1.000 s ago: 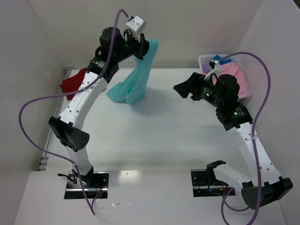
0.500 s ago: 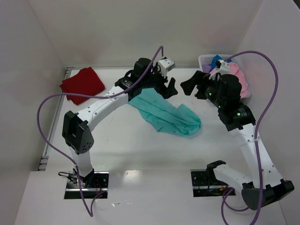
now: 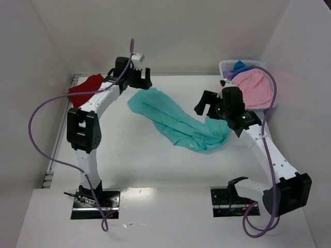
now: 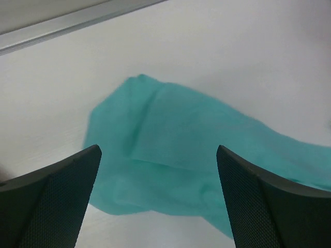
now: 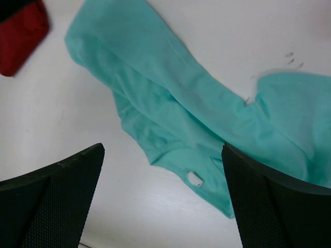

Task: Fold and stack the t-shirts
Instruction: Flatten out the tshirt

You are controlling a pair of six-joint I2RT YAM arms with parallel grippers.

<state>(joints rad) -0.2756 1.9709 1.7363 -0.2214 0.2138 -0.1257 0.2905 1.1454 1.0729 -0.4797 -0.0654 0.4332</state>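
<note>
The red shirt (image 3: 85,89) lies far left. Your left pincer (image 3: 139,80), spread and empty, hovers over the left end of the teal shirt (image 3: 178,121), rumpled mid-tabletop (image 3: 155,165). Your right pincer (image 3: 206,103), also spread, hangs at its right end. Next, I judge: pinch corners, flatten. Your right wrist shows its white tag (image 5: 194,178); only the top view shows the pink shirt (image 3: 254,88).

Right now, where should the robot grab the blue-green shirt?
The teal shirt lies flat on the table in a long rumpled strip, with no edge lifted to slide under, so it is probably best to come straight down from above. Pinch the folded far-left end. It sits just in front of the left gripper, whose jaws are open.
</note>
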